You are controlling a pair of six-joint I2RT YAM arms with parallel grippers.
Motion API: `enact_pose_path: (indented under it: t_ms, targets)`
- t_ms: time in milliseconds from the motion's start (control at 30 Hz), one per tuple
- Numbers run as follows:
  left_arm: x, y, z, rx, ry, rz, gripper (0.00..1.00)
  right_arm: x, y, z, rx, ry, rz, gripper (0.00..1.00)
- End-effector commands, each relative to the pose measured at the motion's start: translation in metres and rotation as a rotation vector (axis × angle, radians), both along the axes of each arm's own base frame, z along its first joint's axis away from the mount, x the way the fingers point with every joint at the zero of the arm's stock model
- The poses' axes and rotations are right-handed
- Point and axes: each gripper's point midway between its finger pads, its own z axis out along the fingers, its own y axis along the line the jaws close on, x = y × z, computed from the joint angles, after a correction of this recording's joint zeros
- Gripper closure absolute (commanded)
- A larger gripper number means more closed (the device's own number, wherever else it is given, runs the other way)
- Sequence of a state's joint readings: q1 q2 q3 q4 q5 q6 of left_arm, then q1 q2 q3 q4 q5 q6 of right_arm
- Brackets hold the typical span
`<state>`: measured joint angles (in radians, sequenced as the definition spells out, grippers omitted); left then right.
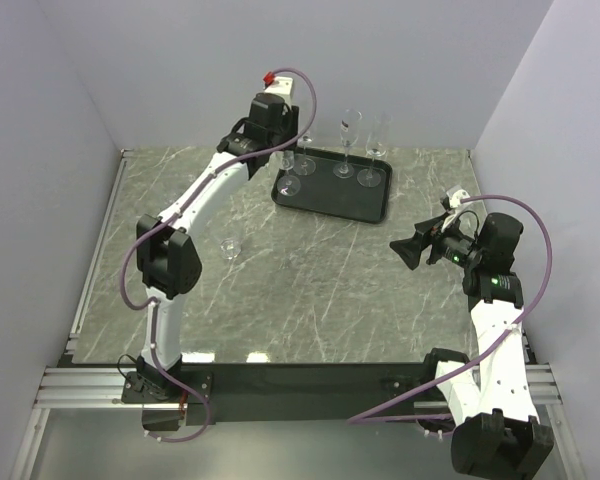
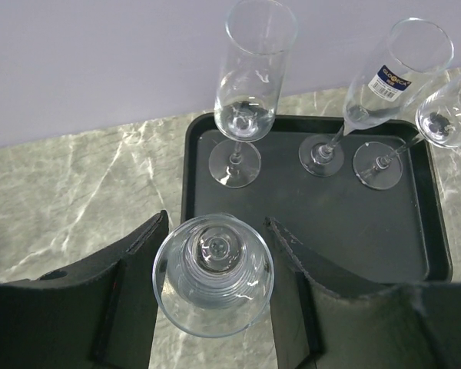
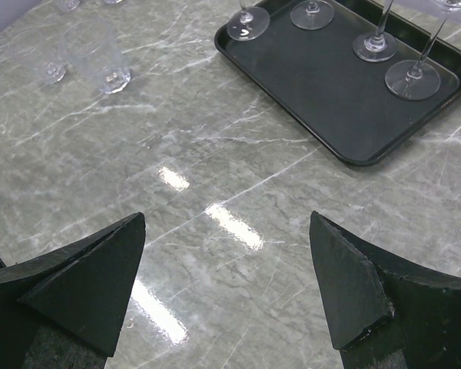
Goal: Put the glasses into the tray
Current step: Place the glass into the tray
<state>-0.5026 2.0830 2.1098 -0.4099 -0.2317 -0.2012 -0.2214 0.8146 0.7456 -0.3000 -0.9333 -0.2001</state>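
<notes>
The black tray (image 1: 355, 205) lies at the back of the table, also seen as tray (image 2: 346, 231). In the left wrist view my left gripper (image 2: 215, 227) is shut on the bowl of a stemmed glass (image 2: 213, 273), seen from above at the tray's near left corner. Its foot (image 3: 248, 27) hangs in the air over the tray. Three more glasses stand on the tray: a straight flute (image 2: 246, 84), a labelled flute (image 2: 384, 77) and a wine glass (image 2: 446, 115). My right gripper (image 3: 227, 231) hangs open over bare table right of the tray, nothing between its fingers.
A short tumbler (image 1: 230, 247) stands on the marble left of centre; the right wrist view shows it as tumbler (image 3: 100, 58) with a smaller glass (image 3: 46, 65) beside it. White walls close the back and sides.
</notes>
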Motion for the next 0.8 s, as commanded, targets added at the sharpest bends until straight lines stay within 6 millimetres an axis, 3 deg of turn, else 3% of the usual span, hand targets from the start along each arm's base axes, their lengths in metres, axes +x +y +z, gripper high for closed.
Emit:
enact_pose_path:
  t_ms: [0,333,767]
  targets:
    - [0.01,-0.018,0.055,-0.098,-0.154,-0.019,0.8,0.0,0.0,0.005,-0.001,-0.024,0.012,0.07]
    - [0.027,-0.027,0.035,-0.106,-0.157,0.002,0.8,0.0,-0.001,0.006,0.005,-0.026,0.012,0.07]
    - [0.044,-0.026,0.013,-0.089,-0.154,0.055,0.78,0.0,-0.004,0.006,0.016,-0.021,0.003,0.07]
